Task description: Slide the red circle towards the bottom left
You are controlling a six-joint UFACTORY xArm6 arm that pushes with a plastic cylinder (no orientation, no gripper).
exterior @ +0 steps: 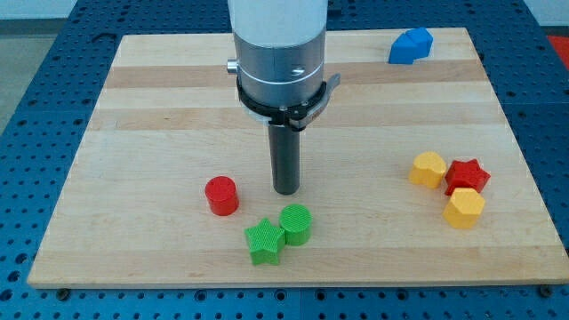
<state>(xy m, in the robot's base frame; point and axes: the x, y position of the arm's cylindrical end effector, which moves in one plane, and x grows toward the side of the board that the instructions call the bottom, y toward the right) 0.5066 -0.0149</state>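
A pale wooden board (160, 98) carries eight small plastic blocks. A red circle (221, 196) sits toward the bottom-left, with a green star (264, 242) touching a green circle (296, 224) near the bottom edge. Two blue blocks lie near the top-right corner. By the right edge cluster a yellow heart (428, 169), a red star (468, 175) and a yellow hexagon (464, 207).

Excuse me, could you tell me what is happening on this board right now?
I am a single arm with a rod, meant to push the red circle toward the bottom left. My tip stands just to the view's right of it, not touching, with the green star and green circle below. A red star and two yellow blocks cluster at the view's right, and two blue blocks sit near the top.
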